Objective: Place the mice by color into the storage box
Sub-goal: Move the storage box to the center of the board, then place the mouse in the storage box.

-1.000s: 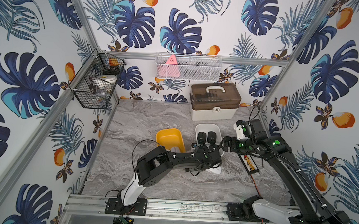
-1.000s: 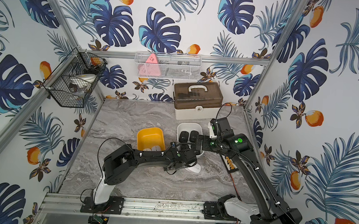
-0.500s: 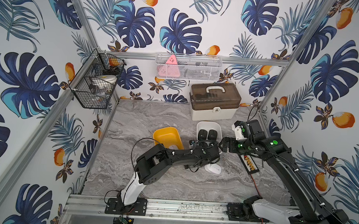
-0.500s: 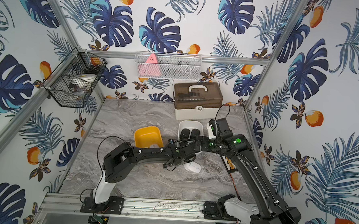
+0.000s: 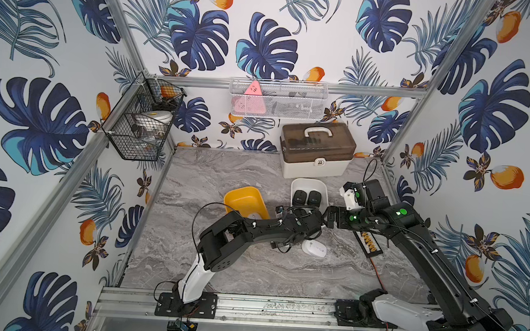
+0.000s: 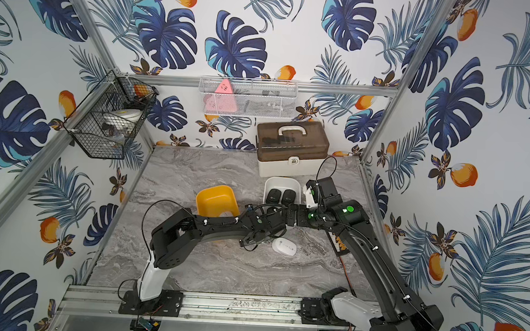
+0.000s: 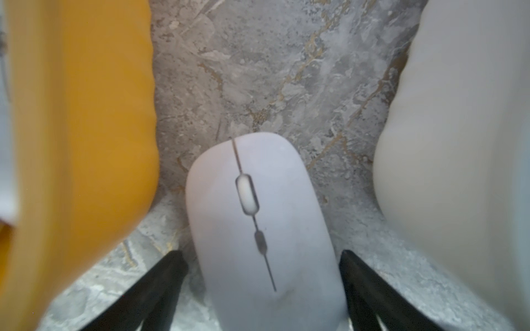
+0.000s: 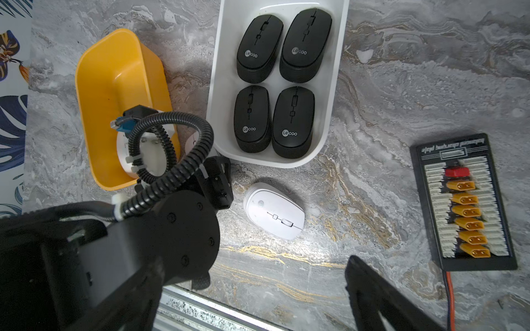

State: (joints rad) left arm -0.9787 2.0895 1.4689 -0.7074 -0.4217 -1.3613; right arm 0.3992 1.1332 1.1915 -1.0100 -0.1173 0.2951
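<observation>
text "Lecoo" – white print, on each of four black mice point(image 8: 259, 48) | text "balanced charging plate" – seen upside down, top edge of charging board point(image 8: 487, 259)

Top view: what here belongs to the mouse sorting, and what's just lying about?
Job: white bin; four black mice in it; yellow bin; lone white mouse; another white mouse, straddled by the left gripper.
Lying about: charging board; lidded case; black wire basket; white mesh basket.
</observation>
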